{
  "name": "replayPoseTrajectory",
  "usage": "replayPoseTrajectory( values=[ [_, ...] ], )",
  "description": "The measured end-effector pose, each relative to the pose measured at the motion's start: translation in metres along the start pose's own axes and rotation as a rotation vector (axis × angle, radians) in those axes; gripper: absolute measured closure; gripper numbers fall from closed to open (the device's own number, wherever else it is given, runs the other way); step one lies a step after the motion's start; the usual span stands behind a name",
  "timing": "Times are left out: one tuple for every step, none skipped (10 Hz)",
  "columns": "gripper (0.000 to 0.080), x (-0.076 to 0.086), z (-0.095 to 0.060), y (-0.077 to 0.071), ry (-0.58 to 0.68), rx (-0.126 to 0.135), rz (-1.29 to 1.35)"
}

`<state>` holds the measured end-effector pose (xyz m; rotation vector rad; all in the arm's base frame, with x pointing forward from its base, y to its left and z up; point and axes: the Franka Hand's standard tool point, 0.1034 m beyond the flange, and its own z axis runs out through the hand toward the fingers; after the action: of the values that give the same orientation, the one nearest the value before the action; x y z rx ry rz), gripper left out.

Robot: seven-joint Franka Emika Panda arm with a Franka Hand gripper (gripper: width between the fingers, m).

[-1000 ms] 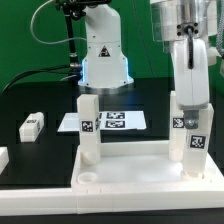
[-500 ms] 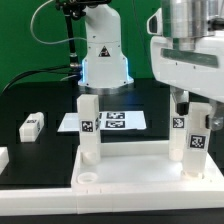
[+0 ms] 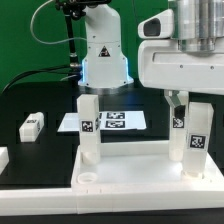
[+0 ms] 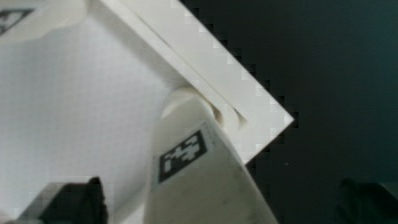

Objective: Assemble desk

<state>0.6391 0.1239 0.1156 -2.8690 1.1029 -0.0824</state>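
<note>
The white desk tabletop (image 3: pixel 130 182) lies rim-up at the front of the black table. Three white tagged legs stand upright in its sockets, one at the exterior view's left (image 3: pixel 88 130) and two at the right (image 3: pixel 190 140). My gripper (image 3: pixel 188 98) hangs just above the front right leg, with a dark finger (image 3: pixel 177 100) beside the leg's top. In the wrist view the gripper (image 4: pixel 217 205) is open. Its dark fingertips (image 4: pixel 71 200) stand clear on either side of the leg (image 4: pixel 240 185), which rises from the tabletop's corner (image 4: pixel 222 100).
A loose white leg (image 3: pixel 33 124) lies on the table at the exterior view's left, with another white part (image 3: pixel 3 158) at the left edge. The marker board (image 3: pixel 110 121) lies behind the tabletop. The arm's base (image 3: pixel 105 60) stands at the back.
My gripper has opened at the front right leg's top and shifted slightly sideways. The leg stays upright in its socket.
</note>
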Motion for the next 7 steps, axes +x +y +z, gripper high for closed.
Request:
replayPoseTrajectory(
  values=[
    [0.015,0.0058,-0.0009,0.0018,0.028,-0.015,-0.283],
    [0.015,0.0068,0.0004,0.0021,0.038,-0.008,-0.317],
    [0.0174,0.0065,0.0004,0.002,0.037,-0.008,-0.295],
    [0.0174,0.0065,0.0004,0.002,0.037,-0.007,-0.28],
    [0.0347,0.0063,0.0004,0.0018,0.037,-0.005,-0.201],
    [0.0508,0.0065,0.0008,0.0033,0.036,-0.007,-0.113],
    [0.0508,0.0076,0.0008,0.0045,0.036,-0.008,-0.082]
  ],
)
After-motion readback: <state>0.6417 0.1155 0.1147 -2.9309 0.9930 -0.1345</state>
